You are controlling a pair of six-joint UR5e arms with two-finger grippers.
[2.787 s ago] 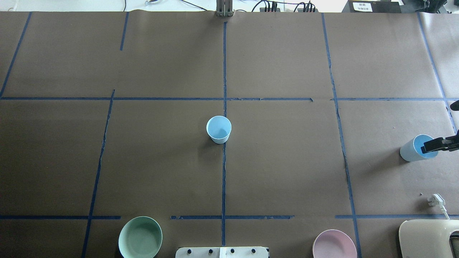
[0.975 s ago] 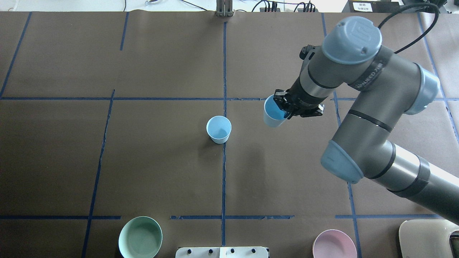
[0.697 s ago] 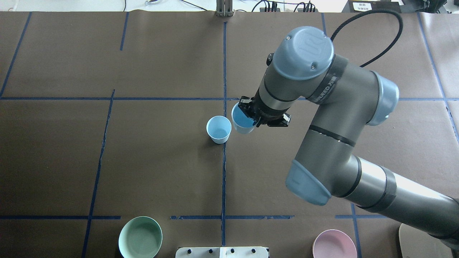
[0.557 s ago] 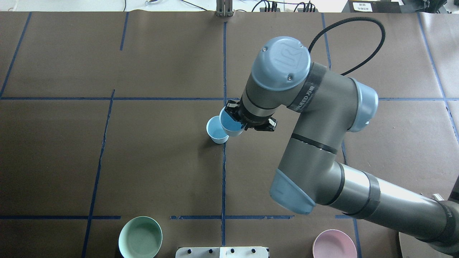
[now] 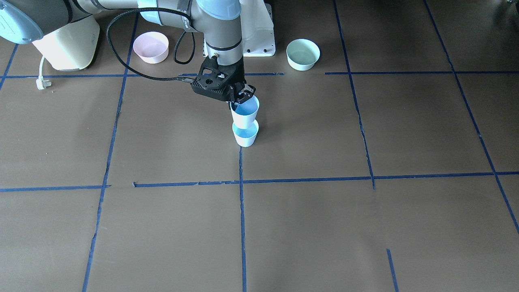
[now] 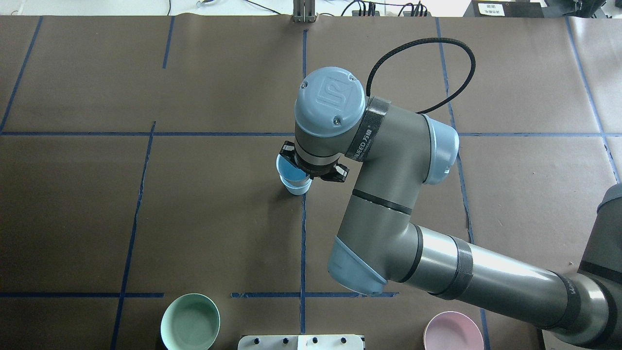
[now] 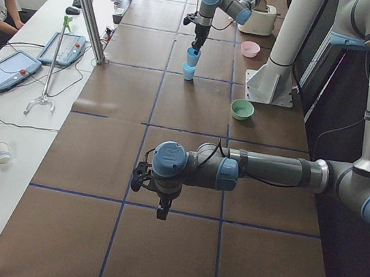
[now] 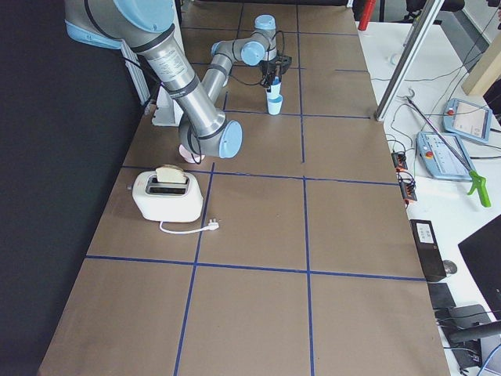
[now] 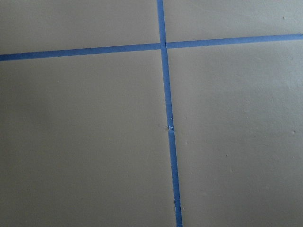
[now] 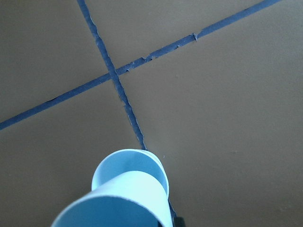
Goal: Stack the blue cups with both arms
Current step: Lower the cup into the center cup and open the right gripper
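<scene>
- At the left of the overhead view, the green bowl sits at the near edge of the surface, well apart from the cups and outside the job.
- In the middle, the lower cup stands upright on a blue tape line. The upper cup hangs straight above it, roughly upright, with its base at the lower cup's mouth. The views do not settle whether the base has entered.
- The task looks well past halfway: one cup is carried over and lined up with the other. What appears to remain is lowering it until it nests, then letting go and backing off.
- At the right, the pink bowl rests at the near edge, also well apart from the cups.
- The left end effector hangs high over bare surface far from the cups, and its own camera shows only tape lines. It holds nothing visible, and whether its fingers are apart or together cannot be told.
- The right end effector is clamped on the upper cup's rim on the robot's side, apparently with one finger on each side of the wall. It touches nothing else.
</scene>
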